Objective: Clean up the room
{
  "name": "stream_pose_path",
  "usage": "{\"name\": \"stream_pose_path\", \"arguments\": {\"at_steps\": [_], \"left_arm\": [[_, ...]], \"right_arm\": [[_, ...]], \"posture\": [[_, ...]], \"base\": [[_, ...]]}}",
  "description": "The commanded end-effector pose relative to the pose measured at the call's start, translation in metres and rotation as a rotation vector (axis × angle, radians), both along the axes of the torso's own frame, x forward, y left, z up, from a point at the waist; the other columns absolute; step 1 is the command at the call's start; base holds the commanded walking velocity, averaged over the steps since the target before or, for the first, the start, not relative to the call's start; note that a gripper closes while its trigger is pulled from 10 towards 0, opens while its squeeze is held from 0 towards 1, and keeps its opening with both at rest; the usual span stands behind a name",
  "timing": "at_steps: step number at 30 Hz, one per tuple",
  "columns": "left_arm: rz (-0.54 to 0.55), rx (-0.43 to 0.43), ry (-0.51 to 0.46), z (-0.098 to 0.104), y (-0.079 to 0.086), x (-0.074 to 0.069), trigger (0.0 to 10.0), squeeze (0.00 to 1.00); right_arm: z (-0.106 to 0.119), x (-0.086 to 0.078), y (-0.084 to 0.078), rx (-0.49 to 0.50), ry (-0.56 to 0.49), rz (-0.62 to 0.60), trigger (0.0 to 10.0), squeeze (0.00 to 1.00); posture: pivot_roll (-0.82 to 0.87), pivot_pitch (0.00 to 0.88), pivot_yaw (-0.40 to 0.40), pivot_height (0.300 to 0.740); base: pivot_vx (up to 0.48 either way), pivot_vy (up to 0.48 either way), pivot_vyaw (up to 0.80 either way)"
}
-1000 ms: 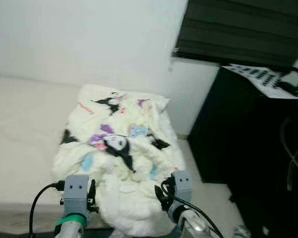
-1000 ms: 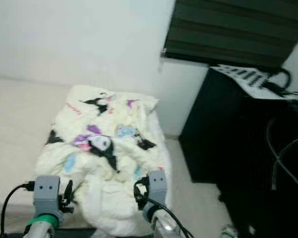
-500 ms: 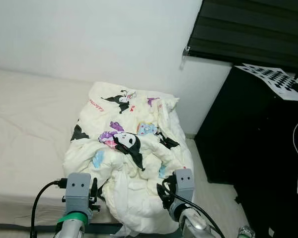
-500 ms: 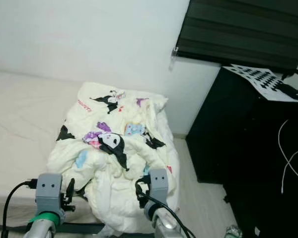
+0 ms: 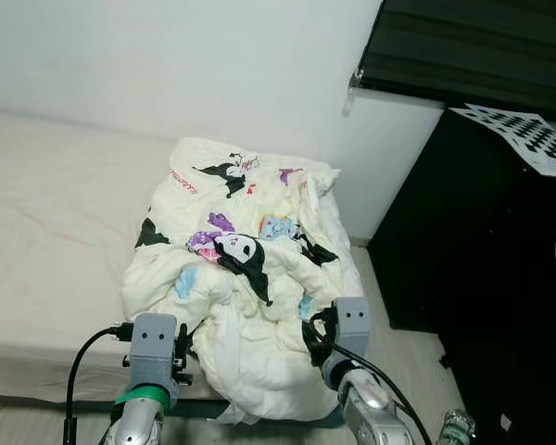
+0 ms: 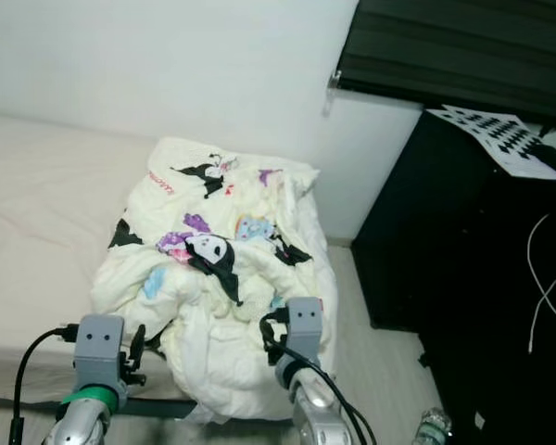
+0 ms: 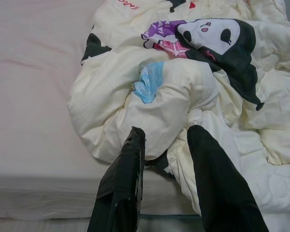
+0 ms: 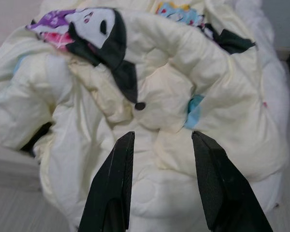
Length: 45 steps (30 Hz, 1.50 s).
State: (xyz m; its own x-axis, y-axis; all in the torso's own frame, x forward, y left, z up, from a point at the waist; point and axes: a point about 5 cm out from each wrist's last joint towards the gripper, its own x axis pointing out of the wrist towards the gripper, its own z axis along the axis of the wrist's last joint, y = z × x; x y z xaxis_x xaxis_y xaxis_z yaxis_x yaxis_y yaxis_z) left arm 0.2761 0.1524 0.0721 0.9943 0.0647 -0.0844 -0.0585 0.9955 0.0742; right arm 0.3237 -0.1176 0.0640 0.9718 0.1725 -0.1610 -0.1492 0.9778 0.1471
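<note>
My view has tilted down; both my left hand (image 7: 164, 193) and right hand (image 8: 162, 183), fingers spread and empty, should grip the crumpled comforter (image 5: 250, 306) just ahead by a thick fold.

The crumpled blanket (image 5: 250, 287) fills the foot of the bed (image 5: 46, 232) and spills over its edge — anything reaching forward meets it first. To the left the mattress lies bare and open. On the right a tall black cabinet (image 5: 482, 241) leaves just a narrow strip of floor (image 5: 398, 348) — a bottle (image 5: 456, 428) stands there.
</note>
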Motion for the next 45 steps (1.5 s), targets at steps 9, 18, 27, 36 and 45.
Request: {"name": "stream_pose_path", "arguments": {"at_steps": [9, 18, 27, 36, 45], "left_arm": [[-0.009, 0.012, 0.03, -0.0084, -0.0018, -0.0061, 10.0, 0.0], [-0.008, 0.02, 0.032, -0.0083, -0.0006, -0.0067, 10.0, 0.0], [-0.007, 0.023, 0.033, -0.0083, -0.0001, -0.0069, 10.0, 0.0], [-0.007, 0.024, 0.033, -0.0083, -0.0001, -0.0071, 10.0, 0.0], [-0.006, 0.024, 0.033, -0.0083, -0.0001, -0.0071, 10.0, 0.0]], "right_arm": [[-0.0059, -0.0024, -0.0055, 0.013, 0.019, -0.034, 10.0, 0.0], [-0.0069, -0.0029, -0.0037, 0.017, 0.024, -0.028, 10.0, 0.0], [-0.0072, -0.0028, -0.0032, 0.017, 0.023, -0.023, 10.0, 0.0], [-0.0073, -0.0027, -0.0032, 0.017, 0.023, -0.023, 10.0, 0.0], [-0.0074, -0.0026, -0.0032, 0.017, 0.023, -0.023, 10.0, 0.0]], "posture": [[0.04, 0.054, -0.086, 0.646], [0.04, 0.059, -0.084, 0.622], [0.04, 0.059, -0.084, 0.622], [0.04, 0.059, -0.084, 0.622], [0.04, 0.059, -0.084, 0.622]], "base": [[0.0, 0.0, 0.0], [0.0, 0.0, 0.0], [0.0, 0.0, 0.0], [0.0, 0.0, 0.0], [0.0, 0.0, 0.0]]}}
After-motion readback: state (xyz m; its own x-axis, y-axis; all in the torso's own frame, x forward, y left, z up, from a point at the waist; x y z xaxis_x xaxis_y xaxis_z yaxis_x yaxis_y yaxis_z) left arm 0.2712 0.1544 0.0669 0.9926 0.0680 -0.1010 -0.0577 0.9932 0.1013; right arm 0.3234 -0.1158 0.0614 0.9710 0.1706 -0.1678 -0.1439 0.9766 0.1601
